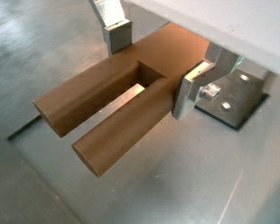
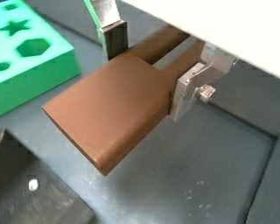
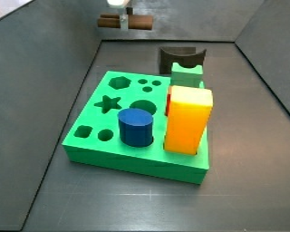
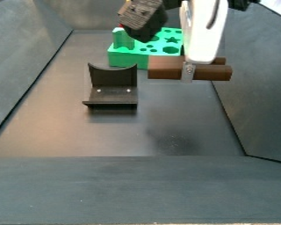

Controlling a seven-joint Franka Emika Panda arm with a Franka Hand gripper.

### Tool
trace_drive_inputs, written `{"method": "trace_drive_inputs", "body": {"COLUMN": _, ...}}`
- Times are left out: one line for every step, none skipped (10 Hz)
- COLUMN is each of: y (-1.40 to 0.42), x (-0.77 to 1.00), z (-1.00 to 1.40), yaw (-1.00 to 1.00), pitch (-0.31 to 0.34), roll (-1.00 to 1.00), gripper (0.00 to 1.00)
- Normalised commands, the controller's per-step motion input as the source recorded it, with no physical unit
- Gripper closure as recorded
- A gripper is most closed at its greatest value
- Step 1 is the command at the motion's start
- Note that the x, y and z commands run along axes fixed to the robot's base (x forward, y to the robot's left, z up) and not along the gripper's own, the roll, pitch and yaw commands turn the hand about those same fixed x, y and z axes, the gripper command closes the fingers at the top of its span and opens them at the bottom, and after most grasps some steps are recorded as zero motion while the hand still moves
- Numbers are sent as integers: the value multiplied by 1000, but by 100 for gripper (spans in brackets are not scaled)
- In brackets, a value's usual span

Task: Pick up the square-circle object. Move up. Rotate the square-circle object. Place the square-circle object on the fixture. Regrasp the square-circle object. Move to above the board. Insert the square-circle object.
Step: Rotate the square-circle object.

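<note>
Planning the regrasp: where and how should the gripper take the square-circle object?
The gripper holds the square-circle object mid-length, lying level in the air. For the regrasp, probably clamp the flat faces of the thick square section, coming from above: flat faces suit the fingers and leave the two-pronged end free.

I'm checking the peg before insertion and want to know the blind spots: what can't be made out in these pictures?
- Long dark-brown square-circle peg, held by the tool: in a side view the white tool body hides its middle.
- Same peg: tiny in a side view, shape unreadable.
- Dark notched fixture: its base is hidden behind the bright-green board.
- Board: cut off by the frame edge in a wrist view.
- Board holes behind the tall yellow-orange block: hidden.
</note>
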Motion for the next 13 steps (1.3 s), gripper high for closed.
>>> {"method": "trace_drive_inputs", "body": {"y": 18, "x": 5, "z": 0, "yaw": -1000, "pitch": -2, "roll": -7, "gripper": 100}}
{"method": "trace_drive_inputs", "body": {"y": 18, "x": 5, "z": 0, "yaw": -1000, "pitch": -3, "roll": -7, "gripper": 100}}
{"method": "trace_drive_inputs", "body": {"y": 18, "x": 5, "z": 0, "yaw": -1000, "pitch": -3, "roll": -8, "gripper": 100}}
{"method": "trace_drive_inputs", "body": {"y": 18, "x": 5, "z": 0, "yaw": -1000, "pitch": -3, "roll": -8, "gripper": 100}}
{"method": "trace_drive_inputs", "body": {"y": 18, "x": 5, "z": 0, "yaw": -1000, "pitch": -3, "roll": -9, "gripper": 100}}
{"method": "trace_drive_inputs", "body": {"y": 18, "x": 5, "z": 0, "yaw": -1000, "pitch": -3, "roll": -9, "gripper": 100}}
{"method": "trace_drive_inputs", "body": {"y": 18, "x": 5, "z": 0, "yaw": -1000, "pitch": -3, "roll": -10, "gripper": 100}}
{"method": "trace_drive_inputs", "body": {"y": 18, "x": 5, "z": 0, "yaw": -1000, "pitch": -4, "roll": -10, "gripper": 100}}
{"method": "trace_drive_inputs", "body": {"y": 18, "x": 5, "z": 0, "yaw": -1000, "pitch": -4, "roll": -11, "gripper": 100}}
{"method": "trace_drive_inputs", "body": {"y": 18, "x": 5, "z": 0, "yaw": -1000, "pitch": -4, "roll": -12, "gripper": 100}}
{"method": "trace_drive_inputs", "body": {"y": 18, "x": 5, "z": 0, "yaw": -1000, "pitch": -5, "roll": -13, "gripper": 100}}
{"method": "trace_drive_inputs", "body": {"y": 18, "x": 5, "z": 0, "yaw": -1000, "pitch": -5, "roll": -15, "gripper": 100}}
{"method": "trace_drive_inputs", "body": {"y": 18, "x": 5, "z": 0, "yaw": -1000, "pitch": -6, "roll": -16, "gripper": 100}}
